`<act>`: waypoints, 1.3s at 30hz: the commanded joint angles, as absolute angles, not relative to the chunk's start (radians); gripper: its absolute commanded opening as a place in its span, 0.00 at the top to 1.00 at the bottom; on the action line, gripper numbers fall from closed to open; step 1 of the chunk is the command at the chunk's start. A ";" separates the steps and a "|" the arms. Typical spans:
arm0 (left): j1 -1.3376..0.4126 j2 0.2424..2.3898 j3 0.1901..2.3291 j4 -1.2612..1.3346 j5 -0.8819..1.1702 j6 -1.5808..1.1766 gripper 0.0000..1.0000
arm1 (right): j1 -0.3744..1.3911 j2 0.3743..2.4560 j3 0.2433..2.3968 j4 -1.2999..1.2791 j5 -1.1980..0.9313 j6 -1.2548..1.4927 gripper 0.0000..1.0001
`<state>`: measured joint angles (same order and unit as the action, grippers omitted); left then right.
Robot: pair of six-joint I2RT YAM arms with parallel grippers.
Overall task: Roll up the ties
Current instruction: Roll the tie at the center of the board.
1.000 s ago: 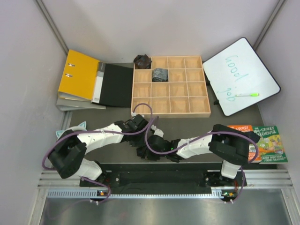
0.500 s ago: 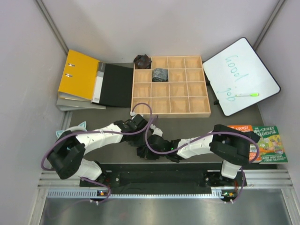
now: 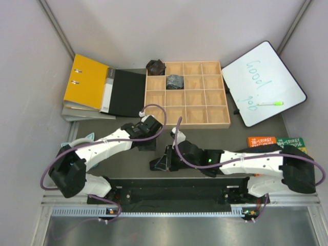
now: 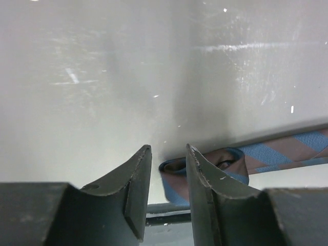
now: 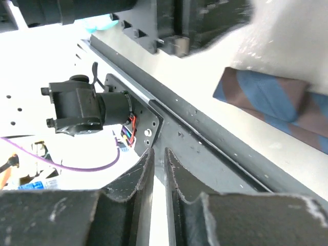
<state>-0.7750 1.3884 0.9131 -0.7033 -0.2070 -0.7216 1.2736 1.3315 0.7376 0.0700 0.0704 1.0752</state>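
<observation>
Starting at the left gripper (image 4: pixel 168 149): seeing its fingers (image 4: pixel 136 192) parted by a narrow slot, pinching nothing, held low over the table (image 3: pixel 215 134). Just past the tips, got the striped tie (image 4: pixel 287 151) (blue and brown bands), with its end curled over into a small loop right behind one finger and the rest running off to the side. Can't tell whether that finger actually touches the loop. Over to the right gripper (image 5: pixel 158 151): fingers pressed nearly together, only a sliver of gap and nothing in it, aimed toward the black rail (image 5: pixel 205 130) along the table's near edge. Shows a flat stretch of the same blue-and-brown stripes off to one side, apart from the tips. From above, finding both grippers close together at the middle of the near side, arms bent inward. Further back, spotting a wooden grid tray (image 3: pixel 187 125) holding two rolled ties: a brownish-black bundle (image 3: pixel 156 66) in the far-left corner cell and a greyish bundle (image 3: pixel 175 81) one cell over and one row nearer. Left of the tray, a yellow binder (image 3: pixel 84 82) and black folder cover (image 3: pixel 128 95). To the right, a whiteboard (image 3: pixel 264 77) with a green marker (image 3: pixel 270 103) on it, plus books (image 3: pixel 261 140) by the right arm.
</observation>
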 commanded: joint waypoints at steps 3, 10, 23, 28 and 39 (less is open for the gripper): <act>-0.756 1.261 0.914 -0.770 -0.209 -0.753 0.56 | 1.143 1.192 0.744 -0.114 0.097 1.002 0.85; -0.756 1.071 0.773 -0.710 -0.108 -0.816 0.53 | 0.996 1.279 0.779 -0.120 -0.078 0.948 0.85; -0.758 0.988 0.635 -0.703 -0.046 -0.870 0.61 | 0.959 1.552 0.824 0.095 -0.275 0.953 0.88; -0.756 0.973 0.604 -0.678 -0.034 -0.876 0.62 | 0.959 1.577 0.799 0.146 -0.296 0.957 0.89; -0.756 0.928 0.568 -0.640 -0.006 -0.887 0.62 | 0.960 1.623 0.765 0.198 -0.284 0.953 0.92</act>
<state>-0.7597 0.9607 0.5705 -0.6876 -0.0174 -0.8734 0.9653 1.6032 0.7788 0.1360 -0.2867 0.9569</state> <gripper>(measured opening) 0.377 0.086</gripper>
